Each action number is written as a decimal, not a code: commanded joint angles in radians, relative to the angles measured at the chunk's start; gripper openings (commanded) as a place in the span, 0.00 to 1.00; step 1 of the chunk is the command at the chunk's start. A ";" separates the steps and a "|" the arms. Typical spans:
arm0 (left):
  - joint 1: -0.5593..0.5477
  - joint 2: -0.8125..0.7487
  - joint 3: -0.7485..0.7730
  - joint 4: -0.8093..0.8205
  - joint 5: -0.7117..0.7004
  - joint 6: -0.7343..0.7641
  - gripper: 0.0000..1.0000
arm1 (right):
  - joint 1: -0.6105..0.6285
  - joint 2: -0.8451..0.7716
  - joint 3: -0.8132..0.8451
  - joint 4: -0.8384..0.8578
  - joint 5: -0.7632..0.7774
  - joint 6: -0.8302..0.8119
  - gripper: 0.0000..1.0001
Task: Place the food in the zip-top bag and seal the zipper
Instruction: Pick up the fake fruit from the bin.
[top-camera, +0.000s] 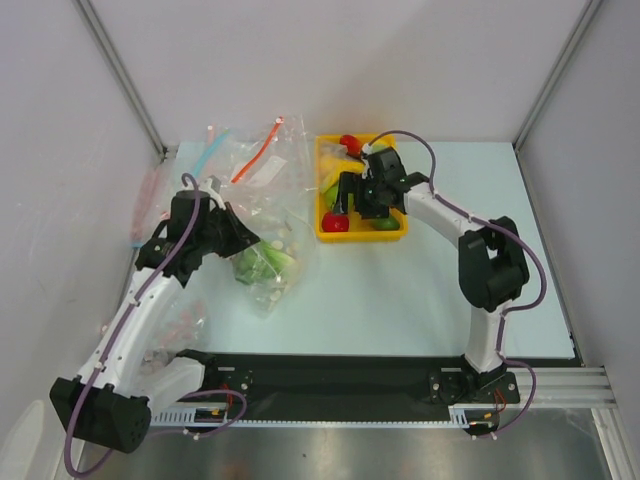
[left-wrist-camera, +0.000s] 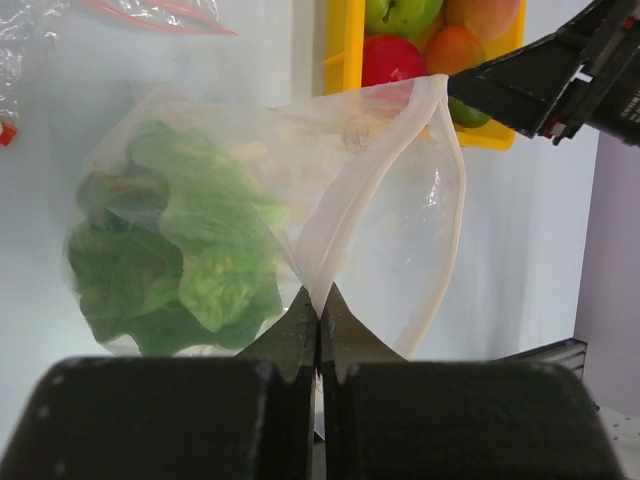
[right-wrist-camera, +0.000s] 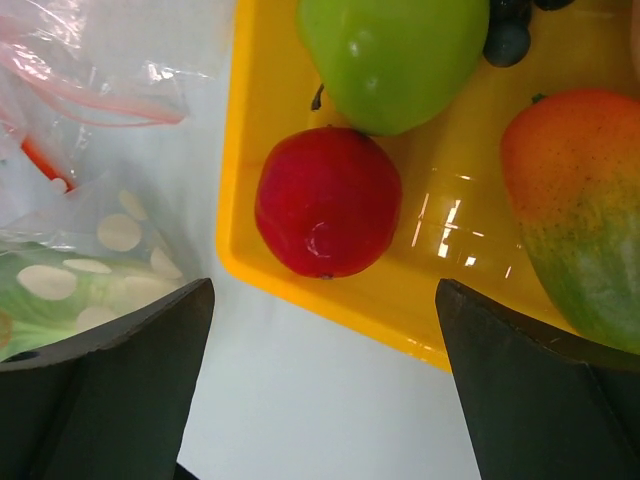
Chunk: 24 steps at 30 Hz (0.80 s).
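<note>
Left gripper (left-wrist-camera: 318, 335) was clamped shut on the zipper (left-wrist-camera: 340, 215) at the zip-top bag's (left-wrist-camera: 380, 200) mouth, which gaped open. The cabbage (left-wrist-camera: 170, 250) was inside the bag, lying on the table (top-camera: 400, 290) left of the yellow tray (right-wrist-camera: 250, 150). Right gripper (right-wrist-camera: 322, 285) hung over the tray's near-left corner, fingers wide apart and holding nothing. The red fruit (right-wrist-camera: 328, 200) sat in that corner with the green apple (right-wrist-camera: 395, 55) just beside it.
</note>
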 joint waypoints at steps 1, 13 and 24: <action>0.014 -0.084 -0.030 0.065 -0.055 -0.055 0.00 | 0.013 0.036 0.047 0.040 0.042 -0.038 0.99; 0.020 -0.139 -0.105 0.182 0.058 -0.017 0.00 | 0.048 0.173 0.090 0.113 0.031 -0.049 0.89; 0.021 -0.113 -0.031 0.102 0.040 0.041 0.00 | 0.043 0.130 0.107 0.119 0.010 -0.052 0.45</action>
